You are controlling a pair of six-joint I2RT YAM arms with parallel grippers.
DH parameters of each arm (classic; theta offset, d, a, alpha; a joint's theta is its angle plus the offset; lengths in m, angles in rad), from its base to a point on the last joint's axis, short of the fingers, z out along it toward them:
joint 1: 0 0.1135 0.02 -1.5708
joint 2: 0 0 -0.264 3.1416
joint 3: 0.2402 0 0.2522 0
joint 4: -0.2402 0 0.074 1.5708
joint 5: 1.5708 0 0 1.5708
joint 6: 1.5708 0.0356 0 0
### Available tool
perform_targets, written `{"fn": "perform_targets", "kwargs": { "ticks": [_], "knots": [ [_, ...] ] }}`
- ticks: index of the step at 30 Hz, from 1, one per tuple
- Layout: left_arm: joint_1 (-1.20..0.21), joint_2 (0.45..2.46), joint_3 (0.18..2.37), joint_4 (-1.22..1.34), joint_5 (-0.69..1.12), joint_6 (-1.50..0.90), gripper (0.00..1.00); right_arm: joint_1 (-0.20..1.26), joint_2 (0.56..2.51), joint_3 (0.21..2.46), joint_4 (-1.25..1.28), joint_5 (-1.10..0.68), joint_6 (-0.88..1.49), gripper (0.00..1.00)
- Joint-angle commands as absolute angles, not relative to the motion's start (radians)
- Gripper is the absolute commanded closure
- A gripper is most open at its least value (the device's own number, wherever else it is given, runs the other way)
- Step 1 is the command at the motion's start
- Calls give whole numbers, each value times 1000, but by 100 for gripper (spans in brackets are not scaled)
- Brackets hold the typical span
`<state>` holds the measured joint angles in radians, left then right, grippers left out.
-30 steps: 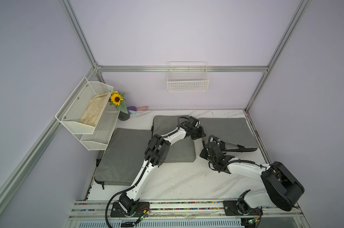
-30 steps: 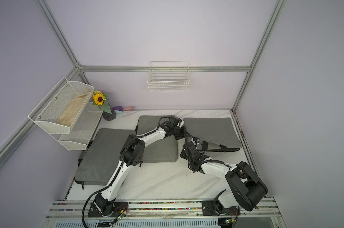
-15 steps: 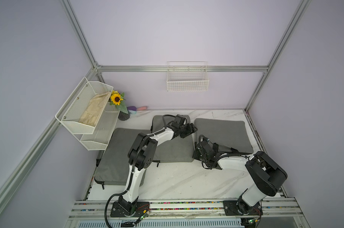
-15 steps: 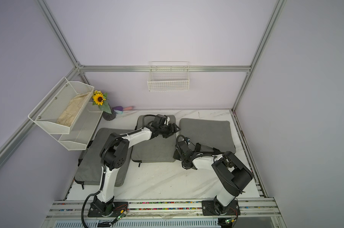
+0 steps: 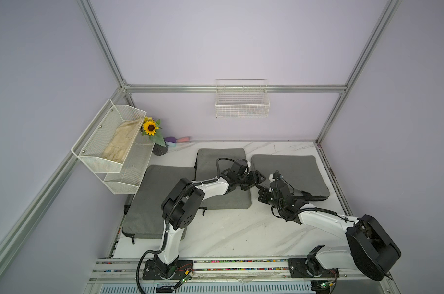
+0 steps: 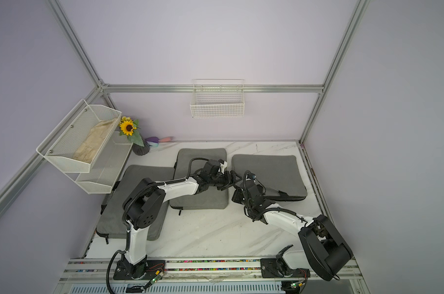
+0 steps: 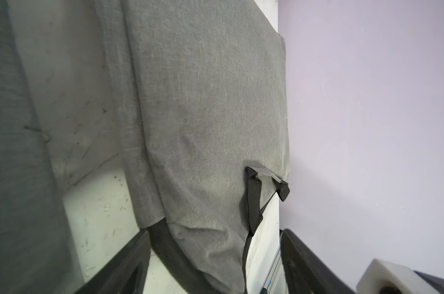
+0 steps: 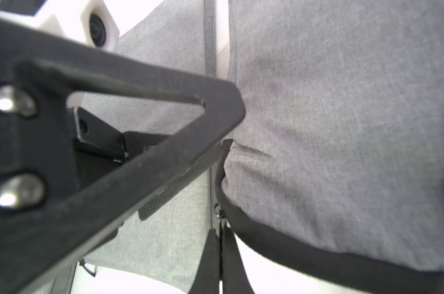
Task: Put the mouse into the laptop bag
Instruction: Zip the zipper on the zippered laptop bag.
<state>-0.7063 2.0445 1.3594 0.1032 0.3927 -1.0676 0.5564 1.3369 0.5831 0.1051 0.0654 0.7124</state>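
Observation:
The mouse is out of view in every frame. The laptop bag (image 5: 287,168) (image 6: 266,168) is the grey one at the right, and its front edge is lifted so the black lining (image 5: 310,197) shows. My left gripper (image 5: 257,179) (image 6: 234,178) is open at the bag's front left corner. In the left wrist view the open corner of the bag (image 7: 215,101) lies between its spread fingers (image 7: 129,267), which hold nothing. My right gripper (image 5: 261,194) (image 8: 219,254) is shut, its tips at the zip pull (image 8: 217,211) of the bag (image 8: 343,127). I cannot tell whether it pinches the pull.
A second grey bag (image 5: 220,157) lies just left of the grippers, and a third (image 5: 152,198) lies further left under my left arm. A wire shelf (image 5: 109,142), a sunflower vase (image 5: 152,129) and a wall basket (image 5: 241,101) stand at the back. A black strap (image 7: 254,201) hangs off the bag.
My left gripper has gone from shut to open and now sits at the right bag's front left corner. The right gripper stays shut at the same corner.

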Motion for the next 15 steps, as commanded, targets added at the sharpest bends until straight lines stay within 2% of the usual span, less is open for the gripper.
{"fn": "perform_targets", "kwargs": {
  "ticks": [1, 9, 13, 15],
  "knots": [
    [-723, 2038, 1302, 164, 393, -1119, 21, 551, 1331, 579, 182, 34, 680, 100],
    [-719, 2000, 1207, 128, 360, -1192, 14, 551, 1309, 555, 193, 31, 667, 100],
    [-725, 1976, 1112, 245, 365, -1269, 11, 551, 1273, 526, 214, 3, 659, 100],
    [-727, 2001, 1120, 283, 406, -1291, 13, 551, 1267, 523, 220, -27, 660, 100]
  ]
}}
